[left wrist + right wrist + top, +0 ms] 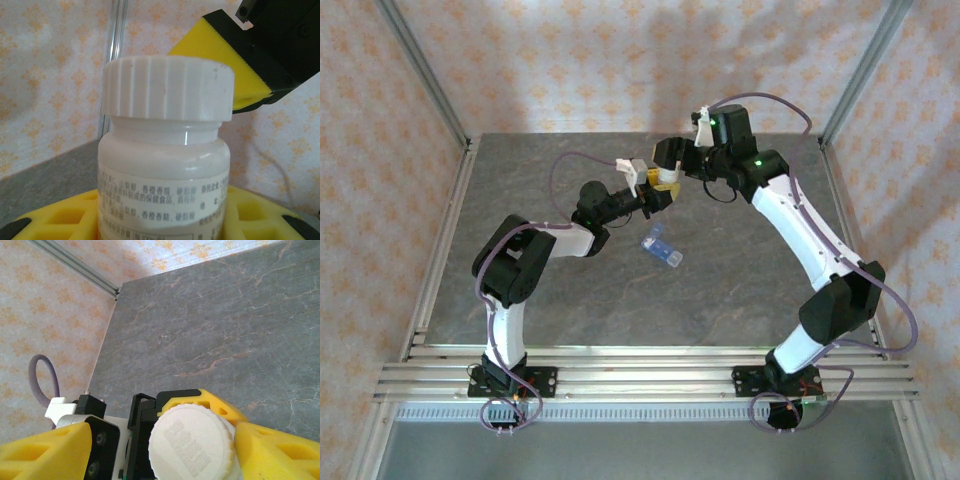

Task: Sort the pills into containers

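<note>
- Left gripper (648,197) is pinching a bottle (165,175) low on its body, with a yellow pad (55,222) pressed in on either side.
- The bottle stands upright in the left wrist view and is held up off the bench (570,290).
- Bottle: whitish body, printed label, white ribbed cap (167,87) in place.
- Right gripper (667,170) is spread wide and sits astride the cap.
- In the right wrist view one of its yellow fingers (280,450) sits right at the cap's rim. The other stands off to the side with a clear gap.
- I cannot tell whether the near finger actually touches the cap.
- The two grippers meet above the far middle of the bench.
- Pill box (662,248): small, light blue, lying on the bench just on the near side of the grippers. It is apart from both, with nothing touching it.
- Its lids and contents are too small to make out.
- The bench top is grey and stone-patterned, with orange-patterned walls (620,60) behind and at the sides.
</note>
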You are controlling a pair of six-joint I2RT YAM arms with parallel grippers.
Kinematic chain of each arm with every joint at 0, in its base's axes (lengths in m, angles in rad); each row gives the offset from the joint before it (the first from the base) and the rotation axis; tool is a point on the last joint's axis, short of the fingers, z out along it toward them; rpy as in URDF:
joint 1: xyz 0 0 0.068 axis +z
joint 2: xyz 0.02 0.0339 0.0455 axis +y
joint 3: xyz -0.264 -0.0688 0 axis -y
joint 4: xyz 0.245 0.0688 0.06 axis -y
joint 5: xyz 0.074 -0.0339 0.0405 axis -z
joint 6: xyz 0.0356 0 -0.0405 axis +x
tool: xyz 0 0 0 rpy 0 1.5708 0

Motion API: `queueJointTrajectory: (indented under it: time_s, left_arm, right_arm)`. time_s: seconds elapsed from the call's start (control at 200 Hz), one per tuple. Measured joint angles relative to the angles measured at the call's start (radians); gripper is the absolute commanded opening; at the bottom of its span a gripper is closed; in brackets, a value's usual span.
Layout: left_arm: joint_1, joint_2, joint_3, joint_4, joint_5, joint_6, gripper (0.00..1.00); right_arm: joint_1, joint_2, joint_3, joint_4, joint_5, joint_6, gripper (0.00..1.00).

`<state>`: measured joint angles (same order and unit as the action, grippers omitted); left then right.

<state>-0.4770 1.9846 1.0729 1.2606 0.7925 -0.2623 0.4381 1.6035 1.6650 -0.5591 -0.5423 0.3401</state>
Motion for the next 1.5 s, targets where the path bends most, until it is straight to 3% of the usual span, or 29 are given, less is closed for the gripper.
queueJointTrajectory:
  time_s: [0.741, 0.916, 1.146, 1.501]
  left_arm:
    - [0.000, 0.000, 0.000, -0.007, -0.014, -0.002, 0.00]
    - [0.000, 0.000, 0.000, -0.007, -0.014, -0.002, 0.00]
    - [0.000, 0.000, 0.000, -0.007, -0.014, -0.002, 0.00]
    - [0.000, 0.000, 0.000, -0.007, -0.014, -0.002, 0.00]
  right_arm:
    - [0.036, -0.098, -0.074, -0.016, -0.003, 0.004, 0.74]
    - [0.039, -0.109, -0.069, -0.048, 0.048, -0.020, 0.75]
    - [0.037, -0.072, 0.047, -0.100, 0.087, -0.049, 0.75]
    - [0.037, 0.076, 0.224, -0.133, 0.052, -0.063, 0.73]
